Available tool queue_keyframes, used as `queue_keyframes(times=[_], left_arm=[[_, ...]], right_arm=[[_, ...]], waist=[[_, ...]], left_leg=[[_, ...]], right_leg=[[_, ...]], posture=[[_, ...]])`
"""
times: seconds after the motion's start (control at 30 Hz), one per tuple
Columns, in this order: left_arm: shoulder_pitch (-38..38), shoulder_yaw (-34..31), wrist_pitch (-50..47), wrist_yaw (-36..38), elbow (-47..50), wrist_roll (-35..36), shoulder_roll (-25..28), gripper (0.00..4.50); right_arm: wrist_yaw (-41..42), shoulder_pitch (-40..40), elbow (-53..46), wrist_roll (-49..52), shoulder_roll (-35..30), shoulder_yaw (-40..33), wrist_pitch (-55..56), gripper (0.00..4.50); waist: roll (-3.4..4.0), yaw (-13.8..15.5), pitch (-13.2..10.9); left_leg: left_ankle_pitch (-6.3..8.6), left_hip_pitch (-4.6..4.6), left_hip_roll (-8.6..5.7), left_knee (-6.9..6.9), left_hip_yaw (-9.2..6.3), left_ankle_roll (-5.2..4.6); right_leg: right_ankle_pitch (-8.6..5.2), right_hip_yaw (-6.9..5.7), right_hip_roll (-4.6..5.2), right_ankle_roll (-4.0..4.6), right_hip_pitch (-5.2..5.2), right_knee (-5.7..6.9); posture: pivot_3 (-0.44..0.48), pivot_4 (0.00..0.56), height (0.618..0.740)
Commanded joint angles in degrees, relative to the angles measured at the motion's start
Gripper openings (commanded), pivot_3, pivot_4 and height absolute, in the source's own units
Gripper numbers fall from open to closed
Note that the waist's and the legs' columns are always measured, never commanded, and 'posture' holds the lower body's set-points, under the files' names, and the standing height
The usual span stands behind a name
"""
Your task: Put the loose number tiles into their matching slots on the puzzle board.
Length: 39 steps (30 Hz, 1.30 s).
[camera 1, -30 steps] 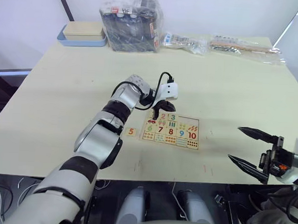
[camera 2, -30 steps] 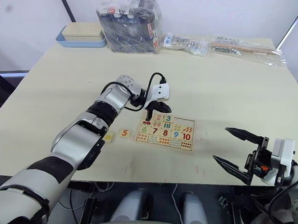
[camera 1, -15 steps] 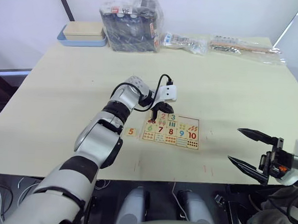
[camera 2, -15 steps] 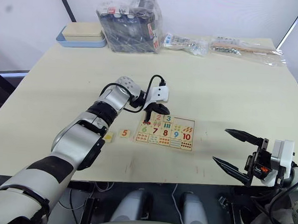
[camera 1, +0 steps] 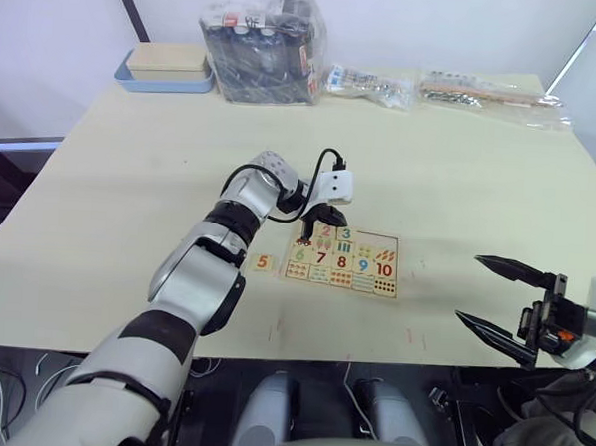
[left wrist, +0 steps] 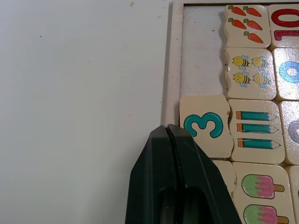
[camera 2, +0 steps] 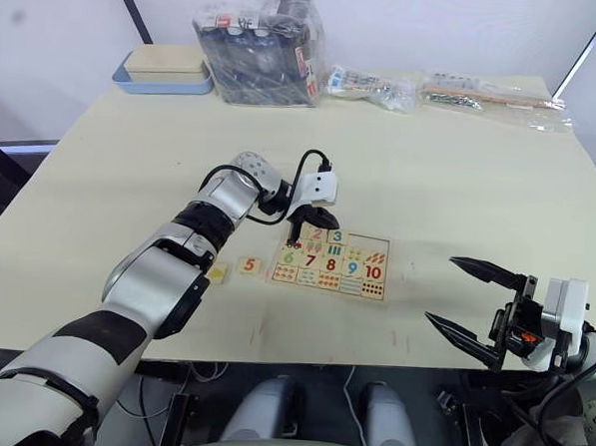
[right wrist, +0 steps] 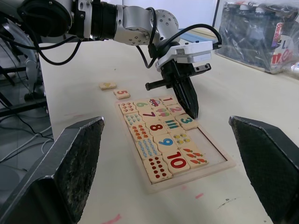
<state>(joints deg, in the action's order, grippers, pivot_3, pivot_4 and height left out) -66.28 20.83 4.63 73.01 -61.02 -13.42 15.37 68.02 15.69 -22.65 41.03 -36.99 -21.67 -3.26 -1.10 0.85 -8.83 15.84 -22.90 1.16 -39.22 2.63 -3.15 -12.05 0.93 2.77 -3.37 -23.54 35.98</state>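
Observation:
The puzzle board (camera 1: 388,293) lies mid-table with most tiles in its grid. My left gripper (camera 1: 309,227) is shut with nothing in it, its tip (left wrist: 168,135) down at the board's top row, beside the 3 tile (left wrist: 205,126) that lies next to the three-pencils picture. Beyond the 3, the top row's slots (left wrist: 201,46) are bare. A loose 5 tile (camera 1: 263,263) and a yellow-picture tile (camera 2: 217,272) lie on the table left of the board. My right gripper (camera 1: 467,286) hangs open and empty off the table's front right, far from the board.
A blue-rimmed box (camera 1: 164,68), a clear bag of dark items (camera 1: 262,46) and plastic packets (camera 1: 370,84) line the table's far edge. The left arm stretches across the table's left half towards the board.

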Motion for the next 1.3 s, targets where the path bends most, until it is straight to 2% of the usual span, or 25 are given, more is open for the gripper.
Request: queue_keyframes(times=[0.03, 0.23, 0.33, 0.43, 0.53, 0.67, 0.87, 1.07, 1.17, 1.3], left_arm=[[-0.60, -0.06, 1.35, -0.20, 1.98, -0.22, 0.40, 0.01], [-0.87, -1.92, 1.60, -1.51, 2.32, 1.00, 0.95, 0.01], [-0.42, -5.67, -1.05, -0.44, 5.69, 5.16, 2.45, 0.01], [2.79, -9.53, -8.09, 0.57, 14.39, 9.73, 4.93, 0.01], [10.08, -14.17, -18.96, -0.14, 30.59, 15.42, 8.46, 0.01], [19.61, -19.81, -33.01, -6.06, 49.72, 20.60, 11.80, 0.01], [33.57, -31.19, -44.76, -18.36, 70.62, 28.48, 11.99, 0.01], [45.64, -39.33, -48.54, -24.64, 83.06, 34.78, 12.84, 0.01], [52.23, -43.42, -49.78, -24.70, 87.54, 39.13, 14.40, 0.01], [63.88, -49.72, -47.22, -21.35, 90.77, 43.60, 16.64, 0.01]], right_arm=[[-0.02, -0.49, -1.33, 1.15, -0.10, -0.72, 0.36, 4.50], [-0.08, -0.66, -1.31, 0.99, 0.06, -0.52, 0.22, 4.50], [-0.98, -0.64, -1.68, 1.09, 0.50, -0.36, -0.12, 4.50], [-2.44, -0.49, -2.33, 1.62, 1.07, -0.24, -0.97, 4.50], [-5.80, -0.81, -2.98, 0.98, 1.72, 0.86, -2.92, 4.50], [-9.82, -2.17, -3.51, -2.21, 2.45, 2.46, -3.20, 4.50], [-14.54, -6.10, -3.21, -4.90, 1.86, 5.58, -5.82, 4.50], [-12.06, -9.79, -1.97, -2.84, -0.04, 7.13, -8.69, 4.50], [-9.41, -11.37, -0.46, -1.42, -0.85, 6.88, -9.06, 4.50], [-4.62, -11.37, 2.76, 0.03, -3.20, 4.86, -8.95, 4.50]], waist=[[0.00, 0.00, 0.00], [0.00, 0.00, 0.00], [-0.01, -0.05, -0.01], [0.00, -0.09, 0.00], [0.08, -0.40, 0.04], [0.08, -0.34, 0.04], [0.06, 0.05, 0.07], [0.06, 0.03, 0.07], [0.06, -0.03, 0.08], [0.03, -0.09, 0.10]], left_leg=[[0.00, 0.00, 0.00, 0.00, 0.00, 0.00], [0.00, 0.00, 0.00, 0.00, 0.00, 0.00], [0.00, 0.00, 0.01, 0.00, 0.00, 0.00], [0.00, 0.00, 0.08, 0.01, -0.01, 0.00], [0.00, 0.07, 0.22, 0.03, 0.02, 0.01], [0.00, 0.10, 0.24, 0.02, 0.00, 0.02], [-0.01, 0.13, 0.15, 0.00, -0.07, 0.03], [-0.02, 0.18, 0.17, 0.01, -0.10, 0.06], [-0.01, 0.23, 0.17, 0.02, -0.08, 0.05], [-0.01, 0.25, 0.17, 0.05, -0.03, 0.05]], right_leg=[[0.00, 0.00, 0.00, 0.00, 0.00, 0.00], [0.00, 0.00, 0.00, 0.00, 0.00, 0.00], [0.00, 0.00, 0.00, 0.00, -0.01, 0.00], [0.00, -0.01, 0.00, 0.00, -0.02, 0.02], [0.00, 0.05, 0.01, 0.00, -0.02, 0.08], [0.00, 0.04, 0.04, 0.01, -0.03, 0.21], [-0.01, 0.02, 0.12, 0.01, 0.02, 0.25], [-0.01, 0.00, 0.14, 0.02, 0.05, 0.25], [-0.02, 0.00, 0.16, 0.03, 0.08, 0.23], [-0.12, -0.02, 0.22, 0.21, 0.09, 0.19]], posture=[[0.000, 0.150, 0.740], [0.000, 0.150, 0.740], [0.000, 0.150, 0.740], [0.000, 0.150, 0.740], [0.000, 0.150, 0.740], [0.000, 0.150, 0.740], [0.000, 0.150, 0.740], [0.000, 0.150, 0.740], [0.000, 0.150, 0.740], [0.000, 0.150, 0.740]])
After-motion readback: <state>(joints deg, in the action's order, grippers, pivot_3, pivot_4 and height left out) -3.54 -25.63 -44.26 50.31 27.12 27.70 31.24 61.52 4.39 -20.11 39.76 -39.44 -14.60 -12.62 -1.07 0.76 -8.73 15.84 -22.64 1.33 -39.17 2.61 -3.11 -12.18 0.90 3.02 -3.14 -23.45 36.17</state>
